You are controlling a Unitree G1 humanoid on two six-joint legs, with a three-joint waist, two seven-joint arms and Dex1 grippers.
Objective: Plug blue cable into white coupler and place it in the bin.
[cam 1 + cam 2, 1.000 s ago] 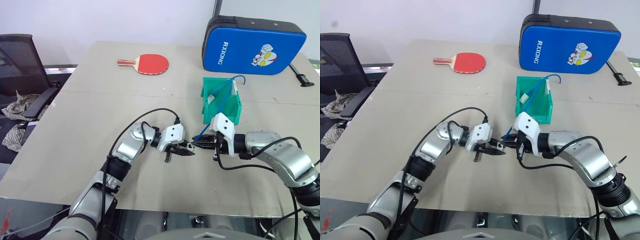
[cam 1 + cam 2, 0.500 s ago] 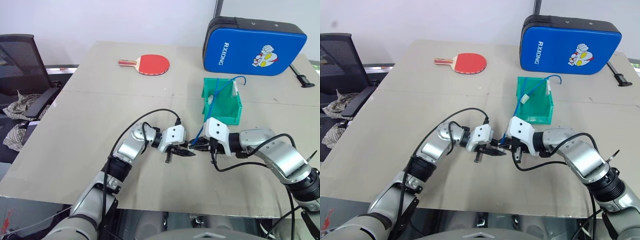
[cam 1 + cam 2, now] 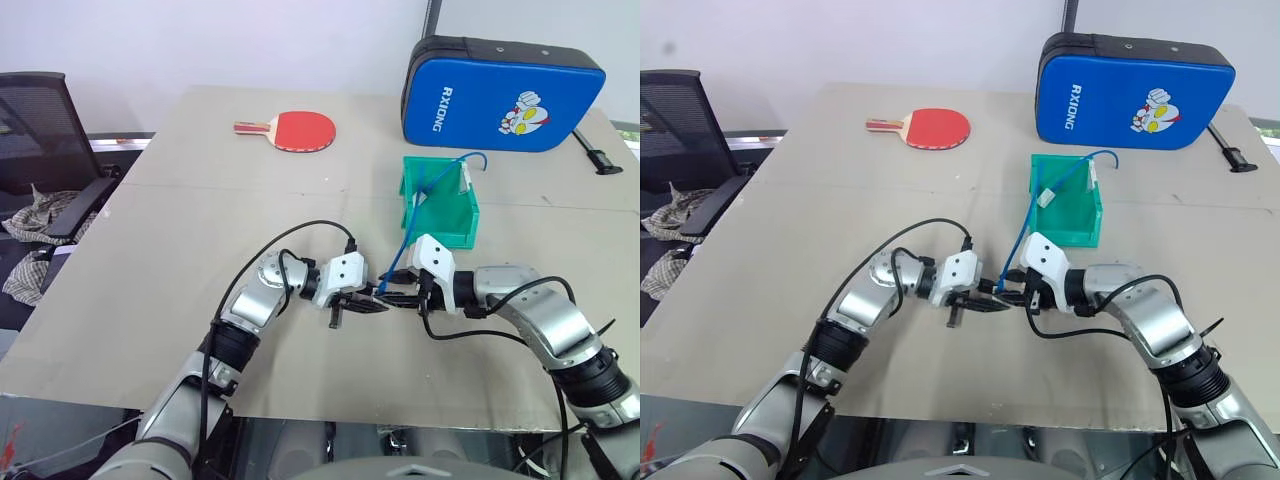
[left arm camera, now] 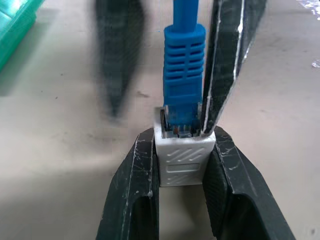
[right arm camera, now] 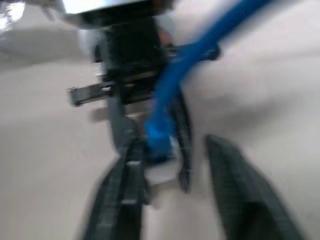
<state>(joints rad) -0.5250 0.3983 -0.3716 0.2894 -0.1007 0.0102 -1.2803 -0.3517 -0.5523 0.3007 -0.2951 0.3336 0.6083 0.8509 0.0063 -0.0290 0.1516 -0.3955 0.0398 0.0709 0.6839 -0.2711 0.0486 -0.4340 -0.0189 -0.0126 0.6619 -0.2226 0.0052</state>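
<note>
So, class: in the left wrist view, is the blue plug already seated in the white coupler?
Yes, the blue cable has its plug inside the white coupler.

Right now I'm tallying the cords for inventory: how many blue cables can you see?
2. One blue cable is plugged into the white coupler between the two grippers. The other blue cord sits in the green bin. More could be hidden inside.
</note>
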